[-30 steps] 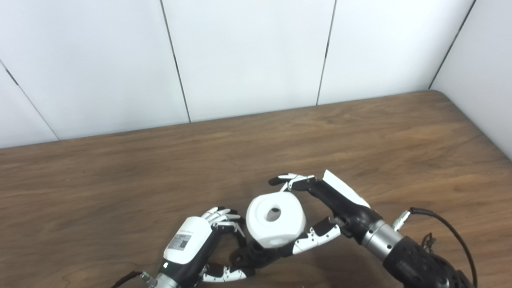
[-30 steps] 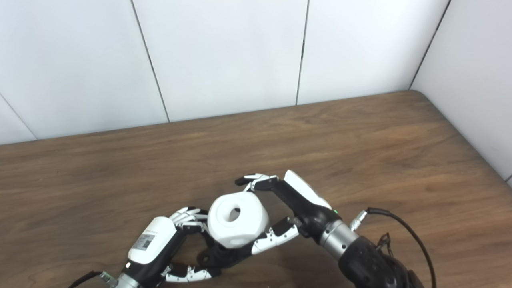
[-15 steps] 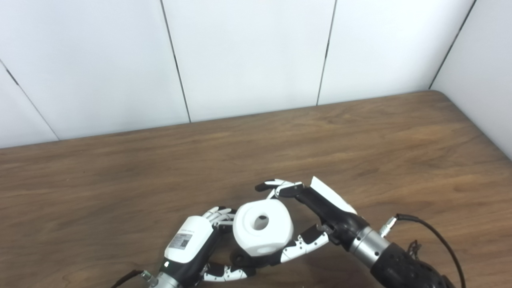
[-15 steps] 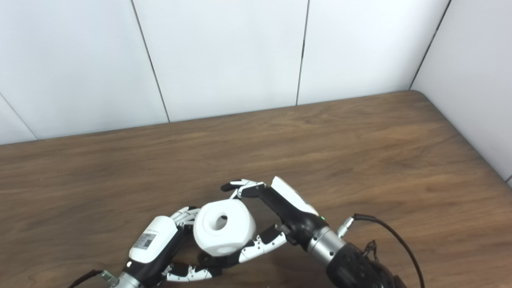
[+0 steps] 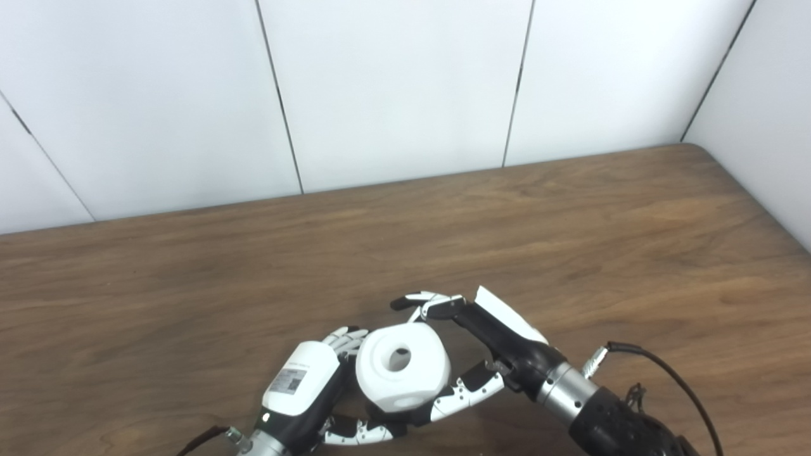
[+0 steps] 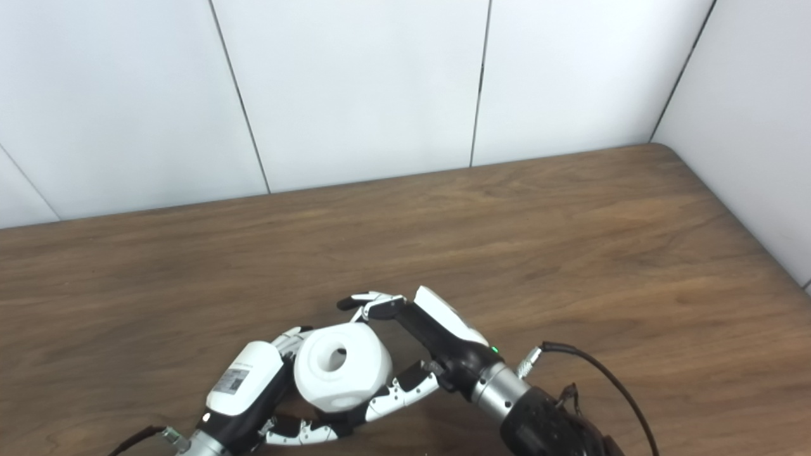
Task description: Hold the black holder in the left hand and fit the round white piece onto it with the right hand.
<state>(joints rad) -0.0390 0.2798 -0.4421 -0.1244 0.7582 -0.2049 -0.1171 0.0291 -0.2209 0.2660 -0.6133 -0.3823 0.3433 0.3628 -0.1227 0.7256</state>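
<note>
The round white piece (image 5: 402, 366), with a hole in its top face, is held in my right hand (image 5: 472, 342), fingers over its far side and thumb under its near side. It hangs low over the table's front edge, right against my left hand (image 5: 307, 392). The left hand is shut on the black holder (image 5: 380, 415), which is almost wholly hidden under the white piece; only a dark sliver shows between the two thumbs. I cannot tell whether the piece touches the holder. The right eye view shows the same: white piece (image 6: 342, 372), right hand (image 6: 421, 339), left hand (image 6: 247, 389).
The brown wooden table (image 5: 570, 221) stretches away toward white wall panels (image 5: 393, 88) at the back and right. A black cable (image 5: 665, 373) loops off my right forearm near the bottom right.
My right hand has carried the white piece left and down, from beside the left hand to over the black holder. The left hand has stayed put and the holder is now mostly covered.
</note>
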